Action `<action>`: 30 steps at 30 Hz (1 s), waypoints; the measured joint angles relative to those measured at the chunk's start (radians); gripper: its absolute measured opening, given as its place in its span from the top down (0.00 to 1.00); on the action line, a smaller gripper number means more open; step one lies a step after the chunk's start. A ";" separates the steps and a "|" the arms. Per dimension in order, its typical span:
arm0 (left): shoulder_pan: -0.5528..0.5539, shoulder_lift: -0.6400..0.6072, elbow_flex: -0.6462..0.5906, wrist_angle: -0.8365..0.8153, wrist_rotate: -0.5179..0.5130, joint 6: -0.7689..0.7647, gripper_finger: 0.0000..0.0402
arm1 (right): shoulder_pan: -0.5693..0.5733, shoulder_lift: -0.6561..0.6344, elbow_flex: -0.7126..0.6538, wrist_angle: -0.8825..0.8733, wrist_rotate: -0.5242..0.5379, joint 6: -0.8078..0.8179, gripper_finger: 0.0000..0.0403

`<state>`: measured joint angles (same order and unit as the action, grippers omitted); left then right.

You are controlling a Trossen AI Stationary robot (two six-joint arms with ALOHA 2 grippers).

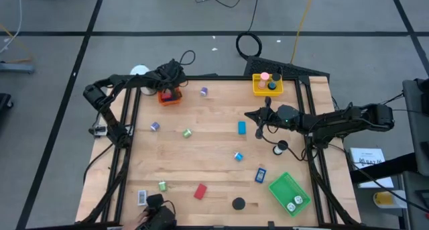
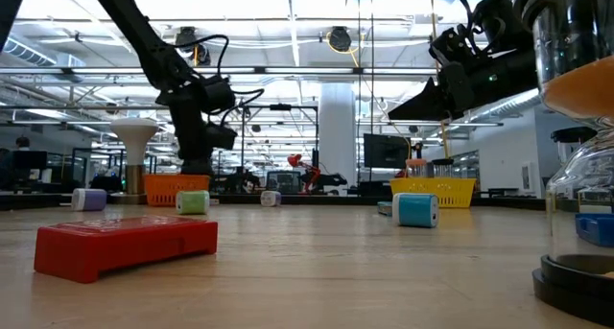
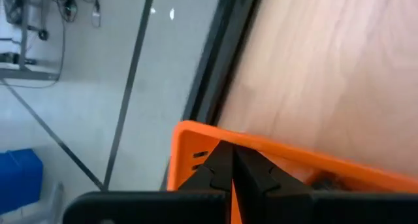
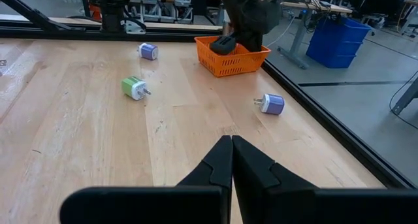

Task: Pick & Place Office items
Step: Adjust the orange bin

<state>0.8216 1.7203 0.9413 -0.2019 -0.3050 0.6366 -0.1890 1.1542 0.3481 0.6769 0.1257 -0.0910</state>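
Observation:
My left gripper (image 1: 169,90) is shut and points down into the orange tray (image 1: 170,98) at the table's far left; the right wrist view shows its fingers (image 4: 225,44) inside that tray (image 4: 235,62). My right gripper (image 1: 250,115) is shut and empty, hovering above the table (image 4: 232,140) just beyond a blue rectangle (image 1: 242,127). Office items lie scattered flat on the wood: purple plug-in chargers, green plug-in chargers, blue pieces (image 1: 238,156) (image 1: 260,175), a red rectangle (image 1: 200,191), a black disc (image 1: 238,204) and a black-and-white piece (image 1: 142,198). My left gripper (image 3: 232,152) reaches from above into the orange tray (image 3: 196,142) with shut fingers. Whether they touch the tray or anything in it, I cannot tell.
A yellow tray (image 1: 267,86) with pink and black pieces stands at the far right, and a green tray (image 1: 289,193) with pieces sits at the near right. A white ball-topped object (image 1: 139,71) stands beyond the far left corner. A black frame edges the table (image 1: 127,133).

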 joint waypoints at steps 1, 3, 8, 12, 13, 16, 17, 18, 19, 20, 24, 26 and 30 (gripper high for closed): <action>-0.003 0.000 0.000 0.011 0.008 -0.005 0.99 | 0.000 0.000 0.000 0.000 0.000 0.000 1.00; -0.007 0.000 0.000 0.028 0.033 -0.013 0.98 | 0.000 0.000 0.000 0.000 0.000 0.000 1.00; -0.025 0.000 0.000 0.048 0.088 -0.018 0.99 | 0.000 0.000 0.000 0.000 0.000 0.000 1.00; -0.033 0.000 0.000 0.068 0.088 -0.018 0.98 | 0.000 0.000 0.000 0.000 0.000 0.000 1.00; -0.033 0.000 0.000 0.076 0.088 -0.018 0.98 | 0.000 0.000 0.000 0.000 0.000 0.000 1.00; -0.032 0.000 0.000 0.098 0.082 -0.035 0.98 | 0.000 0.000 0.000 0.000 0.000 0.000 1.00; -0.028 0.000 0.000 0.103 0.072 -0.041 0.99 | 0.000 0.000 0.000 0.000 0.000 0.000 1.00; -0.024 -0.001 0.001 0.104 0.063 -0.046 0.99 | 0.000 0.000 0.000 0.000 0.000 0.000 1.00; -0.018 -0.001 0.001 0.103 0.049 -0.053 0.99 | 0.000 0.000 0.000 0.000 0.000 0.000 1.00; -0.011 -0.001 0.002 0.100 0.031 -0.062 0.99 | 0.000 0.000 0.000 0.000 0.000 0.000 1.00; 0.021 -0.001 0.023 0.063 -0.030 -0.111 0.98 | 0.000 0.000 0.000 0.000 0.000 0.000 1.00; 0.038 -0.001 0.038 0.033 -0.041 -0.139 0.98 | 0.000 0.000 0.000 0.000 0.000 0.000 1.00; 0.055 -0.001 0.049 0.009 -0.042 -0.162 0.99 | 0.000 0.000 0.000 0.000 0.000 0.000 1.00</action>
<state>0.8768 1.7195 0.9901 -0.1932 -0.3473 0.4743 -0.1890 1.1542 0.3481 0.6770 0.1260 -0.0909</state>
